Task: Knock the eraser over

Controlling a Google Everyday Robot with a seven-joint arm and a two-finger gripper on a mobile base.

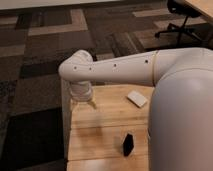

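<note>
The eraser (128, 144) is a small black block standing upright on the wooden table (107, 125), near the front and right of centre. My gripper (83, 103) hangs below the white arm's wrist over the table's far left corner, well to the left of and behind the eraser, apart from it. The arm (115, 70) stretches across the table's far edge from the right.
A flat white rectangular pad (136, 98) lies on the table at the far right, next to my white body (182, 120). Patterned carpet surrounds the table. An office chair (182, 20) stands at the top right.
</note>
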